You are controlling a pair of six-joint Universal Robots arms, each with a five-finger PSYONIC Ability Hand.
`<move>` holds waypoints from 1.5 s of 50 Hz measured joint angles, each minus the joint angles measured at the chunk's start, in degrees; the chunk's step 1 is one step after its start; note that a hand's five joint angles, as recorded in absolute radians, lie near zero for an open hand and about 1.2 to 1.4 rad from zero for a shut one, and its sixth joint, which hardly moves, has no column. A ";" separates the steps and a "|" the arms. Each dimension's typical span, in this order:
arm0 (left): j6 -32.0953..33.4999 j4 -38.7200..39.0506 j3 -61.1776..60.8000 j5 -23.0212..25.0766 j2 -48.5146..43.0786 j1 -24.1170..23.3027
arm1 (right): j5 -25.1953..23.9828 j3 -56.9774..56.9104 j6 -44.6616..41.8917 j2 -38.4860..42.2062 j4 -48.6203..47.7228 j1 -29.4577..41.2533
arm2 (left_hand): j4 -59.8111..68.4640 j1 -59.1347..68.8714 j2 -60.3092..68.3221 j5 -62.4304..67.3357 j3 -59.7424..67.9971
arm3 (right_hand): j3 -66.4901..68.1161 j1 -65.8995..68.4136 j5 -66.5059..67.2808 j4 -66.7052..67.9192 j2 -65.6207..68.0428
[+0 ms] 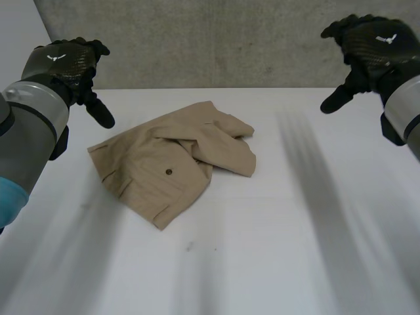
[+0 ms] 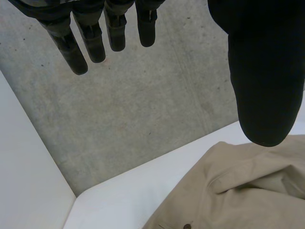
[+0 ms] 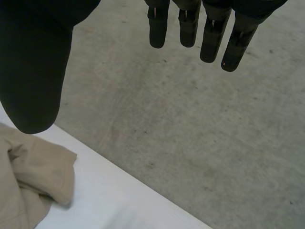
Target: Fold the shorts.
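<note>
White table (image 1: 282, 249), grey concrete wall (image 1: 216, 39) behind it. Tan shorts (image 1: 164, 167) lie rumpled on the tabletop, left of its middle, nearer the left arm. Part of the cloth is flopped over on itself toward the far side. A small dark button (image 1: 168, 172) shows on the flatter part. Left hand (image 1: 65, 62) raised at far left, near the shorts' edge, not touching them. Its fingers (image 2: 95, 43) are straight and loose, thumb held wide, holding nothing. Right hand (image 1: 374, 42) raised at far right, well apart from the shorts. Its fingers (image 3: 209, 38) are straight, thumb wide, holding nothing.
</note>
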 measured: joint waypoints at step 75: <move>-3.76 4.40 -2.89 -8.38 -29.09 -11.00 | -1.24 5.52 -6.11 5.85 3.09 2.62 | 17.84 17.79 17.72 16.87 16.98 | 0.00 0.00 0.00 0.00 0.00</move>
